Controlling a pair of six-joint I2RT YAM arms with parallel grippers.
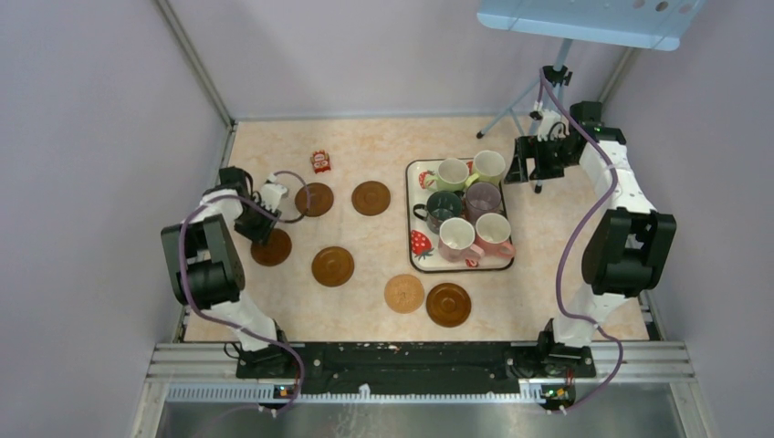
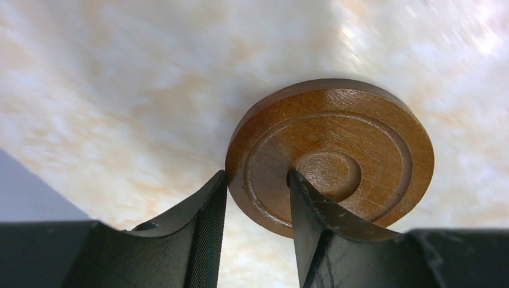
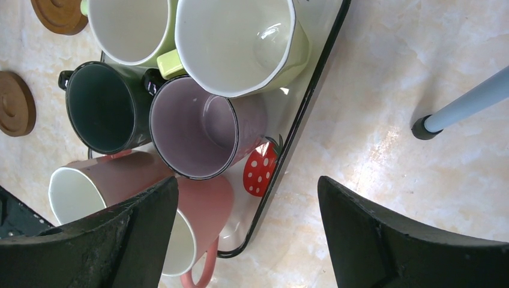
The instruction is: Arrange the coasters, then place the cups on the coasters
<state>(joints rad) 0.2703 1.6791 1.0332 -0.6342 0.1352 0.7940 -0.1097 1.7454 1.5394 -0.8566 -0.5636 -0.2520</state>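
Observation:
Several brown coasters lie spread over the left and middle of the table, and a lighter tan coaster (image 1: 403,293) lies near the front. My left gripper (image 1: 259,228) (image 2: 258,177) is closed on the leftmost coaster (image 1: 273,249) (image 2: 360,138), with one fingertip against its rim and the other in its centre ring. The cups stand crowded on the strawberry tray (image 1: 413,265) (image 3: 312,90). They include a dark green cup (image 3: 102,108), a purple cup (image 3: 192,126), a yellow-green cup (image 3: 240,42) and a pink cup (image 3: 204,204). My right gripper (image 1: 525,172) (image 3: 247,180) hangs open above the tray's right edge, holding nothing.
A small red packet (image 1: 320,161) lies at the back left. A tripod leg (image 3: 462,105) (image 1: 520,105) stands on the table behind my right gripper. Walls close off the left, back and right sides.

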